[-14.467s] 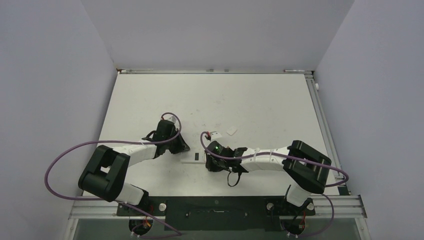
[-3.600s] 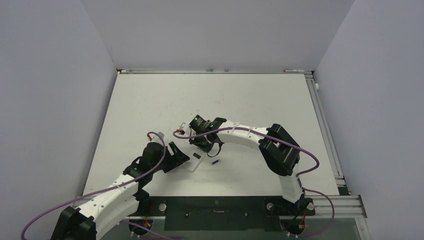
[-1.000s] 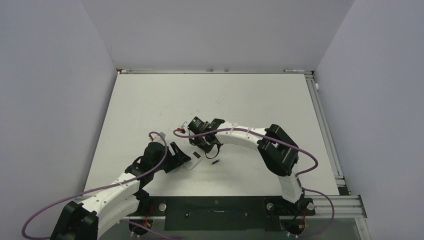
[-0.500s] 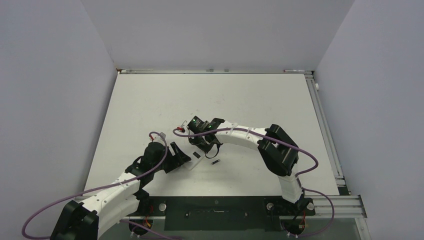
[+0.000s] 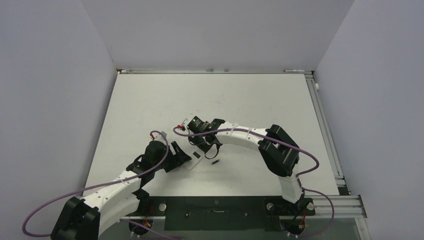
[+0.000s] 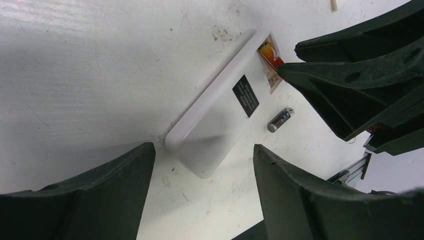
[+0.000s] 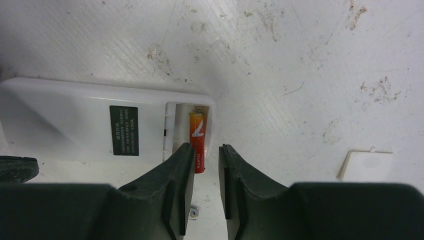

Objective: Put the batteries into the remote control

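Remote control [image 6: 210, 130] lies back-up on the surface [image 5: 240, 100], near the middle of the near half and well away from every edge. The far half of the surface is open, and both side margins are broad. Left jaws stand wide, straddling the remote's rounded near end; fingers [image 6: 100, 200] are clear of it, with a gap on either side. Right jaws are narrow, only just parted, their tips at the open battery bay [image 7: 192, 127] at the remote's other end. Reddish battery [image 7: 196, 137] sits in the bay. Its lower end runs past the remote's long edge into the slit between the right fingers [image 7: 172, 185], one finger close against it and a sliver of room on the other side. Dark battery [image 6: 280, 120] lies loose on the surface just beside the remote's long edge, not touching it, in the strip between remote and right fingers. Black label [image 6: 245, 96] sits mid-back. A small white flat piece [image 7: 364, 165] lies well apart from the bay.
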Motion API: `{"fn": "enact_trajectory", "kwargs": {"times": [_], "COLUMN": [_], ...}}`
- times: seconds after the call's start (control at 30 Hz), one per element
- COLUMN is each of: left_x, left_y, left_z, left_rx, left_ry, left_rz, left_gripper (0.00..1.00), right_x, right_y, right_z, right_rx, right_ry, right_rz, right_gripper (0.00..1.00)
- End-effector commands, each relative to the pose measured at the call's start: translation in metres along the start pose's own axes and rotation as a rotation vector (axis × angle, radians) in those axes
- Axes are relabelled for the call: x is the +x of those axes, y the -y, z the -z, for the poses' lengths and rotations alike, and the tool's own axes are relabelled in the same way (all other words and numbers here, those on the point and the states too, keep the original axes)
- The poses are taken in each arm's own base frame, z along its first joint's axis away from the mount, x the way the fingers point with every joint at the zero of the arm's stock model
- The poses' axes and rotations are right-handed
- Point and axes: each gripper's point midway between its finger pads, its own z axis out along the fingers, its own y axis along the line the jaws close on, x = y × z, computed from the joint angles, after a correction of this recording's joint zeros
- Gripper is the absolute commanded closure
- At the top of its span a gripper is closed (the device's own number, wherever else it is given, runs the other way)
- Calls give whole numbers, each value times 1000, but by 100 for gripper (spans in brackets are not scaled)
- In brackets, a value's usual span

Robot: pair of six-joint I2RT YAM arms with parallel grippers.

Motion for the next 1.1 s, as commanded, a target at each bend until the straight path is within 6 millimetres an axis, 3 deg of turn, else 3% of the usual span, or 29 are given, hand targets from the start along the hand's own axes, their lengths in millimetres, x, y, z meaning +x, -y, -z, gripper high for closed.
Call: {"fn": "enact_trajectory", "kwargs": {"times": [0.0,0.43,0.83,1.07], "left_x": [-19,-46,-39,-32], "left_y": [17,26,31,29], "left_z": [2,0,-23,-23], "left_rx": [18,-63,-58,-55], "left_ry": [43,83,-7,-33], "left_rz": [-47,-135,-156,-146], "left_gripper": [31,32,52,57], "right_x": [-21,-17,4,14], "right_y": [5,-1,-16,-16], "right_z": [26,62,66,59], "right_rx": [40,4,-28,-18], "right_ry": [119,269,332,328], "right_rz": [-61,-190,-335,-379], "right_gripper": [74,74,77,77]}}
